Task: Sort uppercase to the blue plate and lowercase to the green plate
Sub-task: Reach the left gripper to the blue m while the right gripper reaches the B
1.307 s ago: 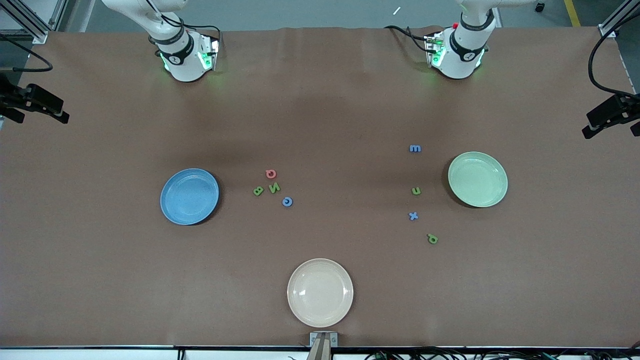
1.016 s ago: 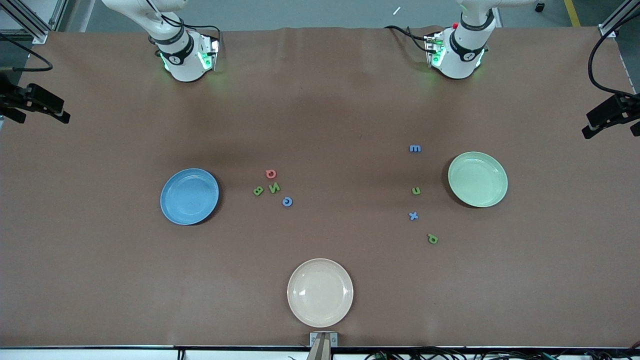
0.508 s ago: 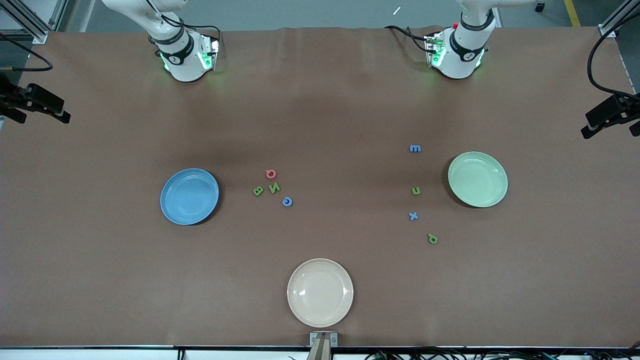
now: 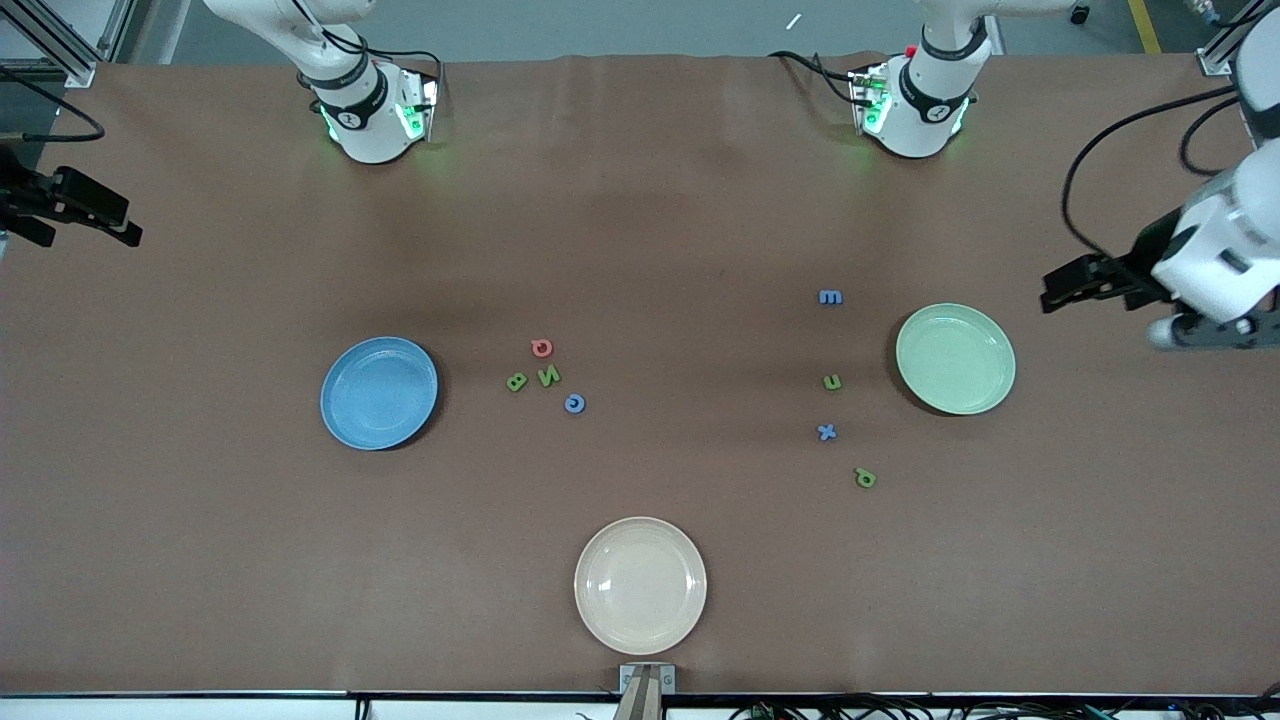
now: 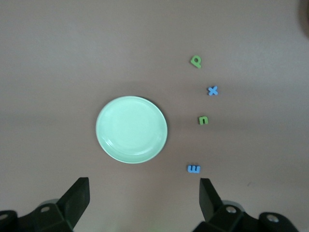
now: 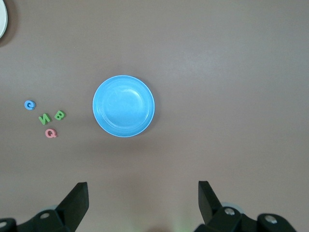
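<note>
The blue plate (image 4: 379, 392) lies toward the right arm's end, with the red Q (image 4: 541, 347), green B (image 4: 516, 381), green N (image 4: 549, 376) and blue C (image 4: 574, 403) beside it on the table. The green plate (image 4: 955, 358) lies toward the left arm's end, with the blue m (image 4: 830, 297), green u (image 4: 832, 381), blue x (image 4: 826, 432) and green p (image 4: 865, 478) beside it. My left gripper (image 5: 145, 203) is open and empty, high above the table beside the green plate (image 5: 131, 129). My right gripper (image 6: 143, 203) is open and empty, high above the table beside the blue plate (image 6: 123, 106).
A cream-beige plate (image 4: 640, 585) lies near the table's front edge, midway along. The left arm's wrist (image 4: 1215, 250) hangs in the air at that arm's end of the table. A black part of the right arm (image 4: 70, 205) shows at the other end.
The left arm's wrist has swung into the front view toward the green plate. The right arm, plates and letters have not moved.
</note>
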You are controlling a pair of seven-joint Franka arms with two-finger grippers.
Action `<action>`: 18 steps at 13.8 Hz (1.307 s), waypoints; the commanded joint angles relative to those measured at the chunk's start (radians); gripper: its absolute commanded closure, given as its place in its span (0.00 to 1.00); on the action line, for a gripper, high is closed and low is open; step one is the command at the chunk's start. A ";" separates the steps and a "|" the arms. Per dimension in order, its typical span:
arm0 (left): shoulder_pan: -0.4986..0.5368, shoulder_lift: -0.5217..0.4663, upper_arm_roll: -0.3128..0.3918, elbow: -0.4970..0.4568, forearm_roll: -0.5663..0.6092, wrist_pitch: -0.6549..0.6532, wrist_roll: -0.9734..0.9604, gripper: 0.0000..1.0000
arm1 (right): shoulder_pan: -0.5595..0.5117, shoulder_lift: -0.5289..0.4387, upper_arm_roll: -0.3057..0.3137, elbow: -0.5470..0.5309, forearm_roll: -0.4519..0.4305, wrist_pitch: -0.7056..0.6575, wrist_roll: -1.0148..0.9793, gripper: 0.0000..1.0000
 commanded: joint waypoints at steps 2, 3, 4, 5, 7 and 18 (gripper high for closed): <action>-0.082 0.010 -0.008 -0.130 -0.013 0.097 -0.128 0.00 | -0.010 0.006 0.000 0.005 0.014 0.002 0.004 0.00; -0.093 0.004 -0.022 -0.180 -0.013 0.128 -0.152 0.00 | -0.011 0.025 0.000 0.007 0.014 0.003 0.008 0.00; -0.091 -0.010 -0.049 -0.240 -0.013 0.161 -0.174 0.00 | -0.010 0.058 0.000 0.014 0.011 0.009 0.006 0.00; -0.091 -0.030 -0.073 -0.302 -0.008 0.203 -0.192 0.00 | -0.011 0.078 0.000 0.028 0.011 0.012 -0.003 0.00; -0.088 -0.096 -0.129 -0.488 -0.005 0.371 -0.243 0.00 | -0.028 0.114 -0.002 0.028 0.008 0.067 -0.003 0.00; -0.095 -0.046 -0.269 -0.965 0.001 1.040 -0.323 0.00 | 0.096 0.257 0.007 -0.079 -0.010 0.249 0.448 0.00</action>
